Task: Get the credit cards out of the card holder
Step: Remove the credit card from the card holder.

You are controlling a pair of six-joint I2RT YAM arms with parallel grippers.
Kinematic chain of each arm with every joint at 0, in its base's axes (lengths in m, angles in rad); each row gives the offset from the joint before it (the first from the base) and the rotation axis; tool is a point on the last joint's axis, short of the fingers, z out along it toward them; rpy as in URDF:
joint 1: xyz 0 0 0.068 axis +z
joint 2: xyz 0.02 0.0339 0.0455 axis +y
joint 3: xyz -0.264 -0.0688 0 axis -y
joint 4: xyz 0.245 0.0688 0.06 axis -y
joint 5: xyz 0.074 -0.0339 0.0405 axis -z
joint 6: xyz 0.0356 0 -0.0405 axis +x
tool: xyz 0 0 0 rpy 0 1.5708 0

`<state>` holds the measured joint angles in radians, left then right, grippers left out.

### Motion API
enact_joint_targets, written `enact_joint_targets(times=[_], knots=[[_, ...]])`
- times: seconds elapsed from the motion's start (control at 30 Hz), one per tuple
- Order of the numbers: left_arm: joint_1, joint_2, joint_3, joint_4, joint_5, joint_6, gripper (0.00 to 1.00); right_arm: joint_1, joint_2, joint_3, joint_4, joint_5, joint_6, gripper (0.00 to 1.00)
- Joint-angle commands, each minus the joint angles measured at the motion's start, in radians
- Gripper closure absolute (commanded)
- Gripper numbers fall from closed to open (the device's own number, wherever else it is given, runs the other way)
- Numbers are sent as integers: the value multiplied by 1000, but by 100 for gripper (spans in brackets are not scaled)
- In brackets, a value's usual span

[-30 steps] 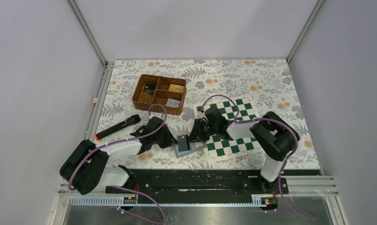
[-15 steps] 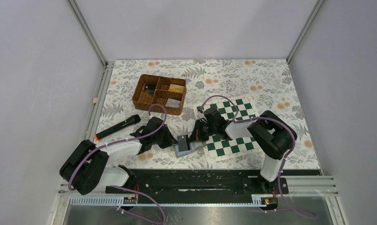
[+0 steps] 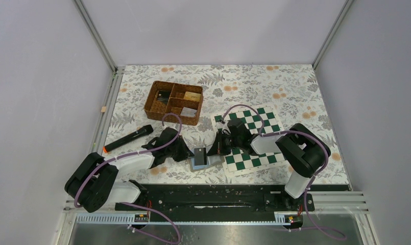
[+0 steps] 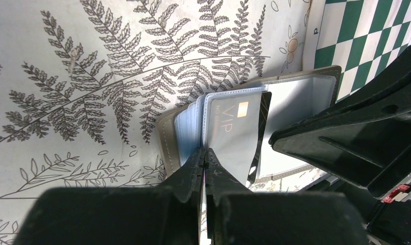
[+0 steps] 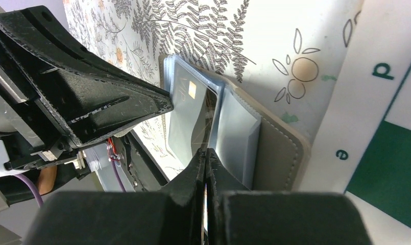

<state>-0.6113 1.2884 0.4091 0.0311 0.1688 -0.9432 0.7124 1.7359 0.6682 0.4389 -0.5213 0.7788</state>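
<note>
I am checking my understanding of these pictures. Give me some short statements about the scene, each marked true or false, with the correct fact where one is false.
1. The card holder lies open between the left gripper and the right gripper. True.
2. The microphone lies inside the wicker basket. False: it lies on the tablecloth, outside the basket.
3. A card in a clear sleeve reads VIP. True.
4. The chessboard mat lies on the left side. False: it lies on the right, under the right arm.
5. The left gripper stands wide open. False: it is shut on a sleeve of the card holder.
</note>
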Motion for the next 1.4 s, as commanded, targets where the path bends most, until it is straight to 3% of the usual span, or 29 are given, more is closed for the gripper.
enact_joint_targets(times=[0.0, 0.07, 0.2, 0.43, 0.8, 0.9, 1.1, 1.23, 1.37], knots=[[-7, 9, -50, -180, -71, 35, 100, -16, -38, -16, 13, -29, -23, 100], [-6, 2, -52, -181, -66, 35, 100, -15, -31, -18, 27, -24, -2, 100], [-7, 7, -58, -149, -33, 30, 100, -14, -19, -38, 94, -29, 55, 79], [-7, 26, -58, -121, -15, 24, 100, -12, 26, -31, 160, -59, 97, 70], [-8, 36, -71, -102, -5, 17, 100, 34, 75, -9, 176, -32, 124, 72], [-8, 45, -74, -93, -1, 14, 100, 35, 100, -22, 306, -86, 190, 78], [-10, 37, -89, -86, -1, 8, 100, 35, 139, -41, 509, -140, 254, 79], [-9, 27, -96, -85, -1, 5, 100, 32, 124, -61, 510, -115, 246, 68], [-17, 23, -112, -39, 34, -2, 100, 33, 100, -48, 425, -93, 197, 67]])
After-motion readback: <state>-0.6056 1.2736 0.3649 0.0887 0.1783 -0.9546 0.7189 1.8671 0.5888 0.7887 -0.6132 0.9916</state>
